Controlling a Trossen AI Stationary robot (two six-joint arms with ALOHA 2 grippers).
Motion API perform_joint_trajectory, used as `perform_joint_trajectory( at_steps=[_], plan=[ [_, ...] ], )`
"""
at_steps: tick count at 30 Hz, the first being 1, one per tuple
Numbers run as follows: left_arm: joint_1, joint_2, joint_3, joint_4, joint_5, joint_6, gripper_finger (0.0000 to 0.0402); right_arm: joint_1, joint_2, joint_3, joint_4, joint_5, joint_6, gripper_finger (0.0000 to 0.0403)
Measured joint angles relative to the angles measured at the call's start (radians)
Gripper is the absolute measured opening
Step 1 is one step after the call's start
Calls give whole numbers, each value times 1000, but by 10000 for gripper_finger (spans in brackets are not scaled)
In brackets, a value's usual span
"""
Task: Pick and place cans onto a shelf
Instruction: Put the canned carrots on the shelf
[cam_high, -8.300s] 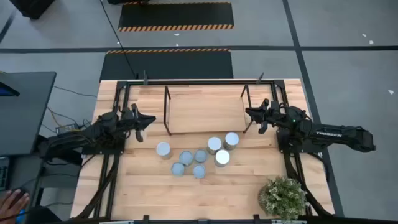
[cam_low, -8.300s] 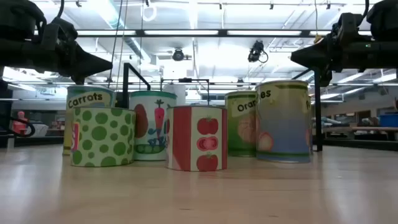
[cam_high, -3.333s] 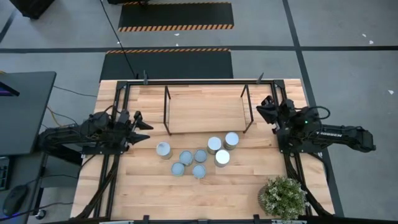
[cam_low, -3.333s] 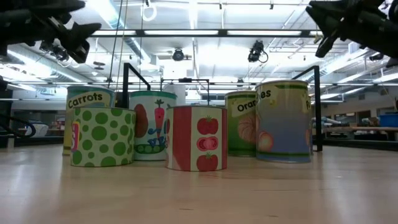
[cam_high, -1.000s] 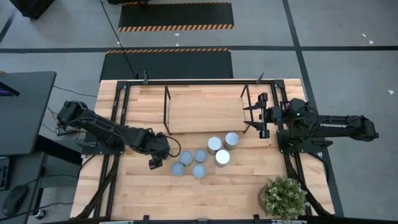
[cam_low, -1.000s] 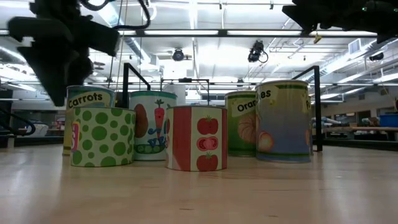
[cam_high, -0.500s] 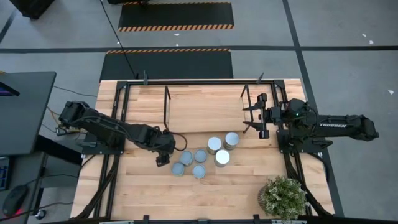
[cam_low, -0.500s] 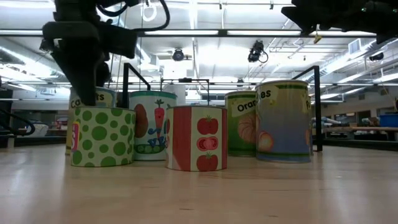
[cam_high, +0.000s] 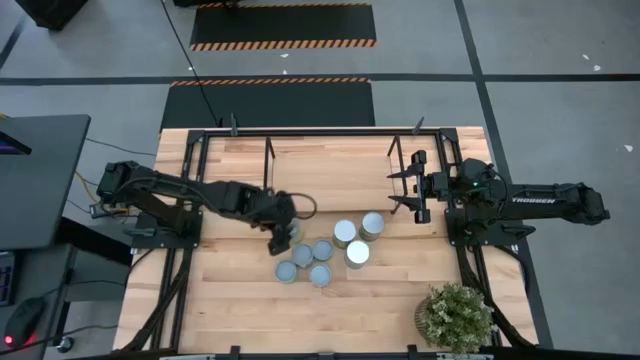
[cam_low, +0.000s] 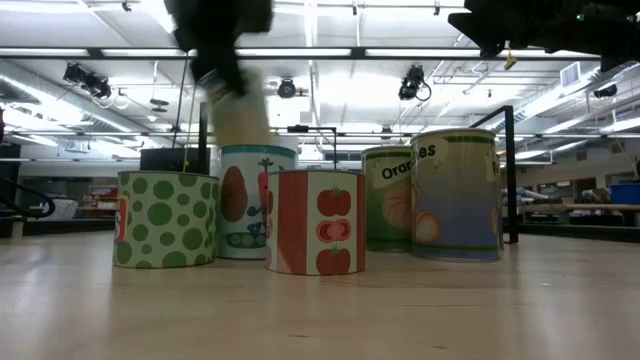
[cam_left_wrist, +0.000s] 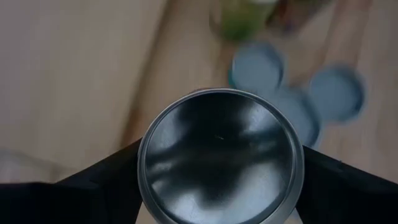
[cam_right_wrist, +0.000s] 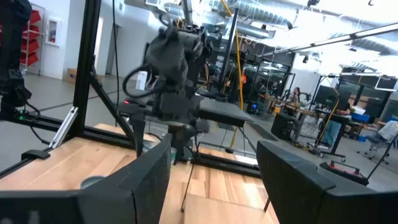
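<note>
My left gripper (cam_high: 281, 234) is shut on one silver-topped can (cam_left_wrist: 221, 155) and holds it in the air above the table, just left of the cluster; in the low view that can (cam_low: 238, 112) shows blurred, well above the others. Several more cans (cam_high: 322, 250) stand on their bases in a cluster in front of the shelf (cam_high: 330, 175), a dark rod frame over light wood. The dotted can (cam_low: 165, 220) and the tomato can (cam_low: 315, 222) stand nearest in the low view. My right gripper (cam_high: 414, 187) waits open by the shelf's right posts, with nothing between its fingers (cam_right_wrist: 144, 180). My left gripper pinches the can's two opposite sides just under the top rim (cam_left_wrist: 147, 171), one finger (cam_left_wrist: 109, 183) on each side. The fingers come from above and point down. The can hangs upright below them, lifted clear of the table and of the other cans.
A potted plant (cam_high: 455, 316) stands at the table's near right corner. Black rails (cam_high: 185, 200) run along the table's left and right edges. Bare wood lies near the front edge (cam_high: 300, 320). Blue-grey can tops (cam_left_wrist: 257, 65) show below the held can.
My left gripper has come down on the leftmost can, taken hold of it and lifted it clear. It has carried the can toward the table's right edge and a little toward the far edge, up to the cluster. The can's place on the table stands bare.
</note>
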Motion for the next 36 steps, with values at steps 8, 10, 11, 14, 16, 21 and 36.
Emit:
perform_joint_trajectory(
  at_steps=[8, 10, 11, 14, 16, 21, 36],
  plan=[
    [124, 129, 301, -58, -39, 217, 324, 0, -1, 0, 5, 0, 13, 245],
    [160, 178, 385, -124, -35, 277, 324, 0, -1, 0, 5, 0, 13, 245],
    [178, 206, 429, -161, -34, 308, 324, 0, -1, 0, 5, 0, 13, 245],
    [243, 282, 532, -265, -36, 401, 325, 0, -1, 0, 5, 0, 13, 245],
    [290, 319, 561, -309, -23, 467, 325, 0, -1, 0, 4, 0, 13, 245],
    [420, 377, 552, -316, 91, 585, 326, 0, -1, 0, 2, 0, 14, 245],
    [636, 464, 545, -357, 199, 783, 327, 1, -1, 0, -5, -1, 25, 245]
  ],
)
